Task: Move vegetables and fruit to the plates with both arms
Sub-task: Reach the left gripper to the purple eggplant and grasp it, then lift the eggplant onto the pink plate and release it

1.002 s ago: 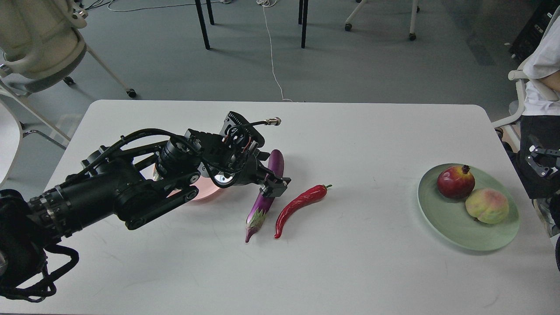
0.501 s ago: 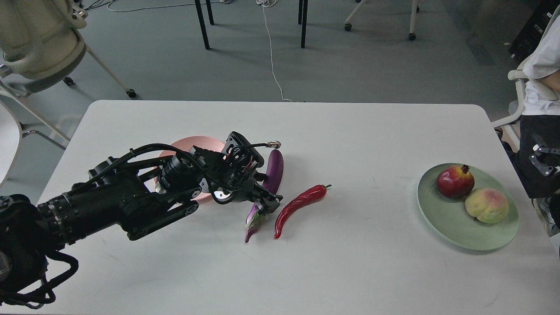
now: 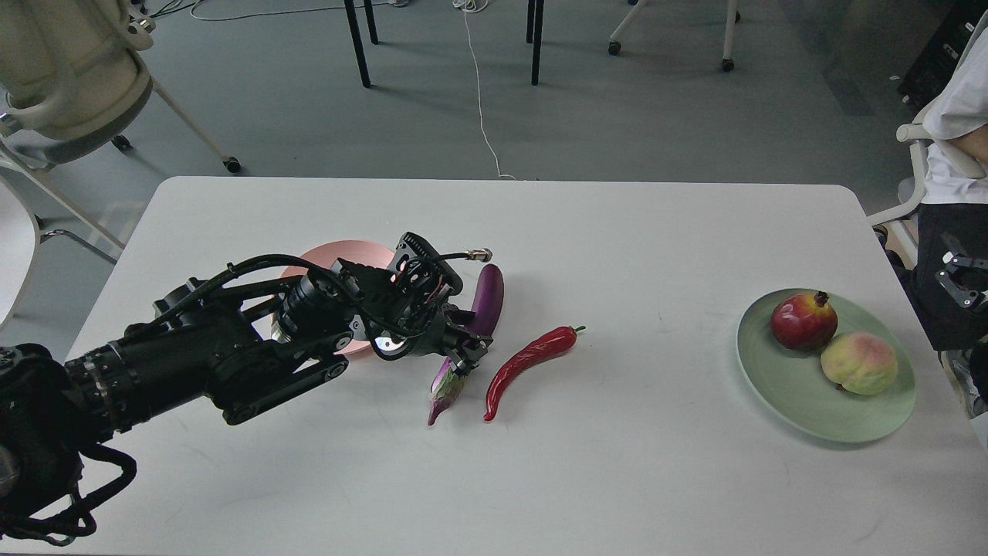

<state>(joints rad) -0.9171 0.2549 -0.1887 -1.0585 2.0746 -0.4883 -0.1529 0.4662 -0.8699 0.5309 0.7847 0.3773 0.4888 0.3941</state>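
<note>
The purple eggplant (image 3: 490, 297) lies on the white table with its calyx end toward me. My left gripper (image 3: 465, 354) is down on its middle, fingers closed around it. The red chili pepper (image 3: 529, 363) lies just right of it, untouched. The pink plate (image 3: 340, 253) sits behind my left wrist, mostly hidden by it. The green plate (image 3: 803, 401) at the right holds the pomegranate (image 3: 803, 320) and the peach (image 3: 858, 363). A black part of my right arm (image 3: 961, 282) shows at the right edge; its fingers cannot be made out.
The white table (image 3: 617, 479) reaches to the view's bottom. A person in a white shirt (image 3: 957, 116) sits at the far right. Chairs and table legs stand on the floor beyond the table's far edge.
My left gripper came down and toward me from above the eggplant onto its middle, uncovering the pink plate. The eggplant has turned slightly in the last half second. The fruit has not moved.
</note>
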